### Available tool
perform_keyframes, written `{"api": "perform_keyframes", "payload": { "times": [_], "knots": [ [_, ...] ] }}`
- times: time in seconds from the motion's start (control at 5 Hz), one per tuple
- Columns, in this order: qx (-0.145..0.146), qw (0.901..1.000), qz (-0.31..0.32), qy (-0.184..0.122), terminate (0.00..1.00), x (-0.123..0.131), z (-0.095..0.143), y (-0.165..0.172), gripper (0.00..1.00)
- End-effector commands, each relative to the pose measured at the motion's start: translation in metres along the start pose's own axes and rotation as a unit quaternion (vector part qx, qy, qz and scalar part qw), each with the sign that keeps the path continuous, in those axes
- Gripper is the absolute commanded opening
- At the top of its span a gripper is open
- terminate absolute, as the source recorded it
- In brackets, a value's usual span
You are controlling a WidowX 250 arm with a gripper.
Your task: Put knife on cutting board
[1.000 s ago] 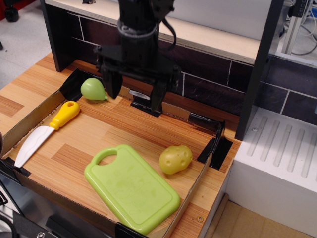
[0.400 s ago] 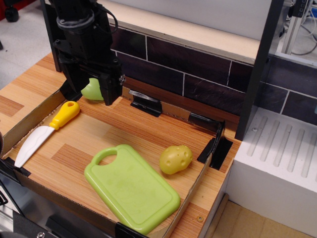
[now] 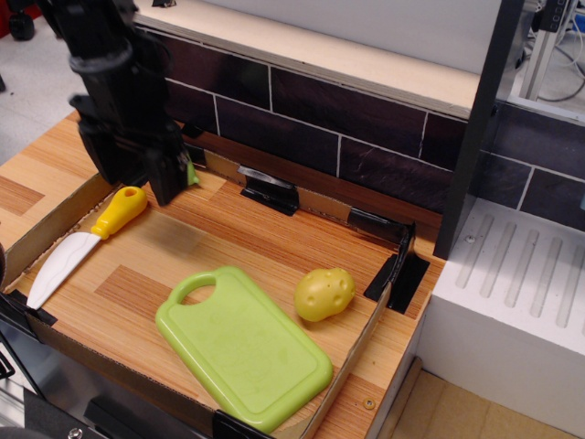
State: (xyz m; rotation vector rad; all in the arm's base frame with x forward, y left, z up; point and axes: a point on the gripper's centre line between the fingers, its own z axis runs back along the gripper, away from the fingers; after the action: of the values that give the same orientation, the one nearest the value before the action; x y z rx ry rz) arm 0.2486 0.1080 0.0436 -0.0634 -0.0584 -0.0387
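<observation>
The knife (image 3: 84, 241) lies at the left of the wooden tray, its yellow handle pointing to the back right and its white blade to the front left. The lime-green cutting board (image 3: 245, 347) lies flat at the front middle, loop handle to the back left. My black gripper (image 3: 137, 180) hangs open just above and behind the knife's handle, holding nothing. The knife and the board lie apart.
A yellow toy potato (image 3: 324, 293) sits right of the board. A green pear-like toy (image 3: 193, 174) is almost hidden behind the gripper. Low cardboard walls (image 3: 352, 352) rim the tray. A dark tiled back wall and a white block (image 3: 512, 302) stand at the back and right.
My gripper has moved left across the back of the tray, from above the middle to over the knife's handle, and lower. It now covers the green toy. Knife, board and potato have not moved.
</observation>
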Motion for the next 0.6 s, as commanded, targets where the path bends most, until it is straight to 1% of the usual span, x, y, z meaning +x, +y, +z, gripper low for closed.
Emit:
{"api": "perform_keyframes", "payload": {
  "times": [0.0,0.2,0.4],
  "knots": [
    [-0.001,0.9997,0.015,-0.020,0.00,0.0052,-0.0109,0.0121,1.00],
    [0.005,0.9994,0.013,-0.031,0.00,0.0050,-0.0158,0.0158,1.00],
    [0.003,0.9996,0.011,-0.024,0.00,0.0078,-0.0170,0.0192,1.00]
  ]
}}
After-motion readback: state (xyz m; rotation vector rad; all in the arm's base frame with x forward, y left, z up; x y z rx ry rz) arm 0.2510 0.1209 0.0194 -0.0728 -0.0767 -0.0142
